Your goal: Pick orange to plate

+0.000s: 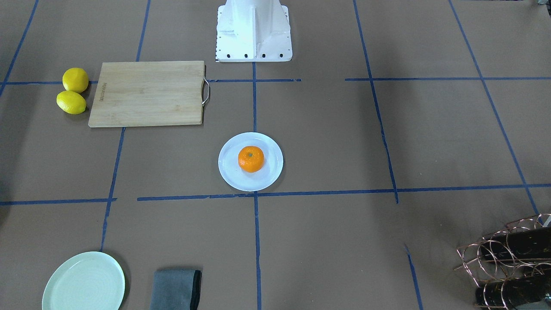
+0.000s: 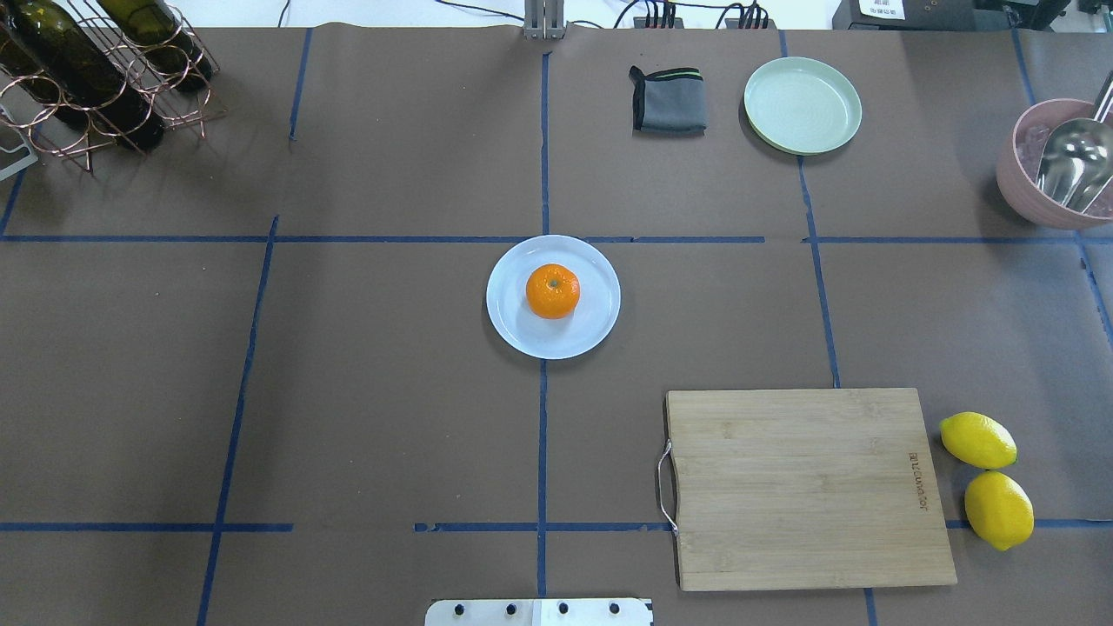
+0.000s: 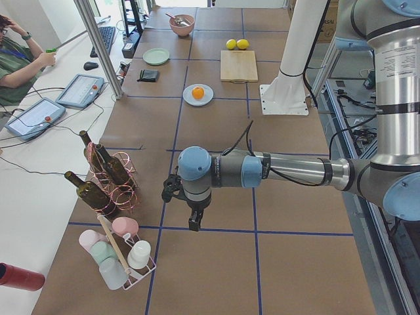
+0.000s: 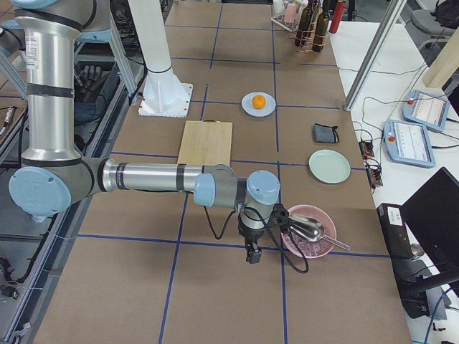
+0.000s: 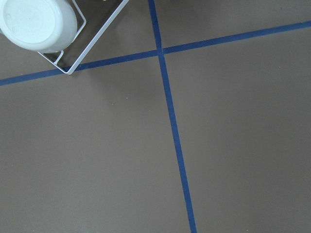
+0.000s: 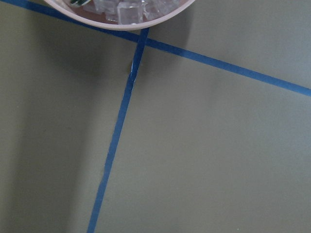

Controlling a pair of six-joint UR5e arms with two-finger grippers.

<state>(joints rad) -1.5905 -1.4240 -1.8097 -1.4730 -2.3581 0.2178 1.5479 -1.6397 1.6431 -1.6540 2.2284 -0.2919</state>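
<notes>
Neither pincer shows in the 2 table-wide views; each appears only in a side view. The left pincer (image 3: pixel 195 222) hangs small and dark under the near arm's wrist, lower centre of the left-side view, over the brown table (image 2: pixel 391 391) near a cup rack (image 3: pixel 121 259). It is wide open. The right pincer (image 4: pixel 251 254), lower centre of the right-side view, hangs just beside the pink bowl (image 4: pixel 308 233) with its metal scoop (image 4: pixel 307 228); it is wide open too.

The left wrist view catches only 1 white cup (image 5: pixel 39 24), cut off at the upper left corner. The right wrist view shows just the bowl's rim and ice cubes (image 6: pixel 129 9) along the top edge. The wine rack (image 1: pixel 508 267) is cropped at the lower right of the front view, and the mint-green plate (image 1: pixel 84 282) at its bottom edge.

The orange (image 2: pixel 553 290) sits in the middle of the white plate (image 2: pixel 513 326) at the centre of the overhead view, stem dot up, well apart from both pincers.
</notes>
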